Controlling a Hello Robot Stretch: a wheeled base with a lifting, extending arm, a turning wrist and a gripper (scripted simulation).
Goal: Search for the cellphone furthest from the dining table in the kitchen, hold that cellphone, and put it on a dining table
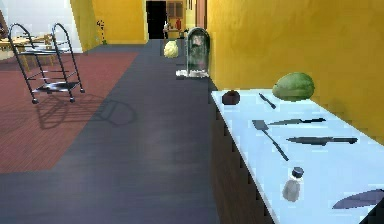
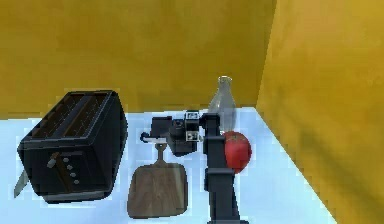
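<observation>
In the arm side view the arm (image 2: 215,172) reaches out over a pale blue surface (image 2: 290,195) set against a yellow wall (image 2: 120,40). The jaws sit at its far end, just left of the two white marker squares. Small dark shapes lie on the surface right at them, so I cannot tell how the jaws are set or whether they grip anything. One of those dark shapes may be the cellphone, but its form is too unclear to be sure.

A black toaster (image 2: 72,145) stands at the left. A wooden cutting board (image 2: 159,188) lies between the toaster and the arm, its handle pointing toward the jaws. A clear glass bottle (image 2: 224,100) stands upright beyond the arm, and a red round fruit (image 2: 238,150) lies just beside the arm on its right.

The forward view has a pale surface (image 1: 340,165) along its right side. It carries a green melon (image 1: 293,86), a small dark red fruit (image 1: 231,97), a spatula (image 1: 268,135), several knives (image 1: 322,140) and a shaker (image 1: 293,186). A wire cart (image 1: 55,65) stands on a red rug (image 1: 60,120) at the left.
</observation>
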